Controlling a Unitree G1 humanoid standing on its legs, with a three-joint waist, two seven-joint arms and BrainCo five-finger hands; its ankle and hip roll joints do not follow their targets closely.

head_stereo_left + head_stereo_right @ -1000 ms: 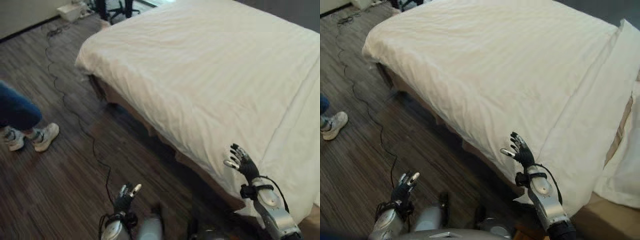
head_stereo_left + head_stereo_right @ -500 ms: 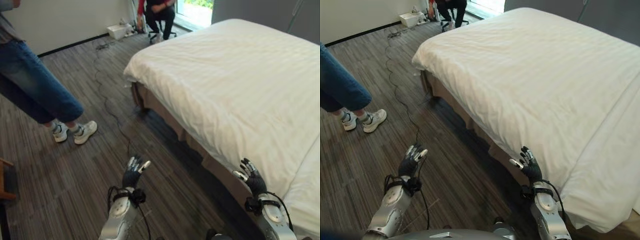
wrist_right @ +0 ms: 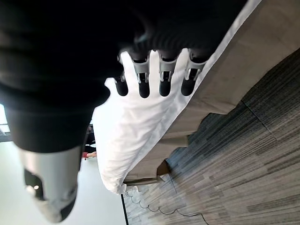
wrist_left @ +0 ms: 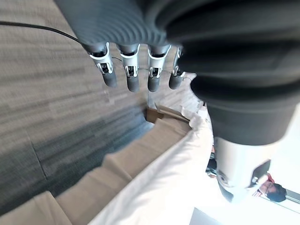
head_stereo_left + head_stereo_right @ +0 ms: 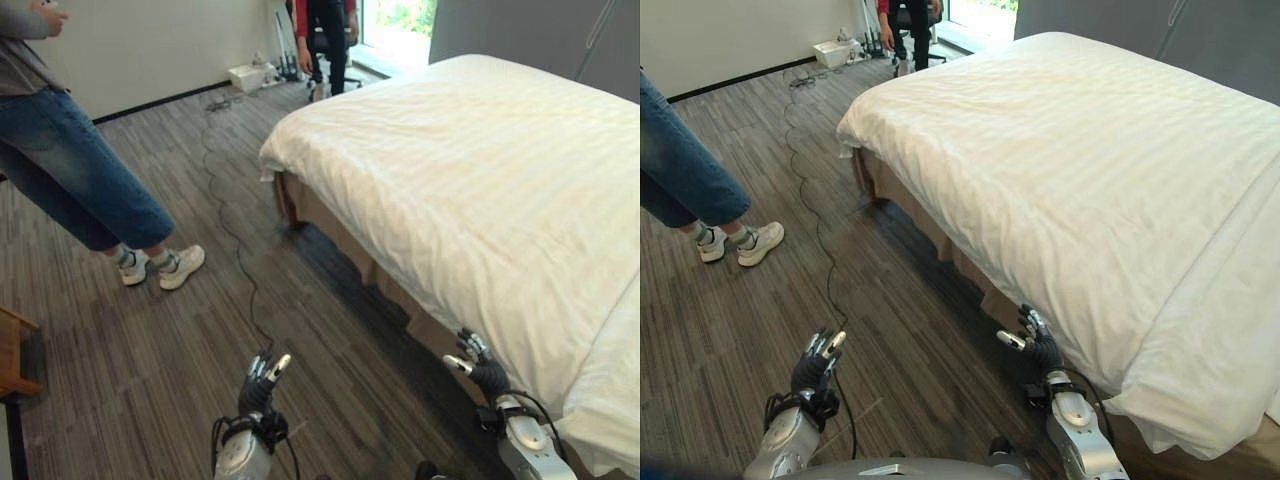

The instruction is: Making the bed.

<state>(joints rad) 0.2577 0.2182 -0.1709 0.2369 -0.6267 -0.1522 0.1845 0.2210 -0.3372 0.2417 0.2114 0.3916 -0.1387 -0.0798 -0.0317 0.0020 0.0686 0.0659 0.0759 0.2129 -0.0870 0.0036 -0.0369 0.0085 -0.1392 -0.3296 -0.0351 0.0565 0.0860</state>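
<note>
Right hand (image 5: 1038, 348) raised beside white duvet (image 5: 1080, 170) edge, fingers straight, holding nothing; left hand (image 5: 816, 364) above wooden floor (image 5: 730, 330), fingers likewise extended, empty.

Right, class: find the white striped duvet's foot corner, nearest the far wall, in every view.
Left eye: white striped duvet's corner, upper middle.
Right eye: upper left.
Left wrist: past the fingers.
Right wrist: above the floor.
Shared landmark: tan bed base beneath it.

Bed (image 5: 330, 215) on wood floor (image 5: 150, 350), white duvet (image 5: 480, 170) spread over it.
</note>
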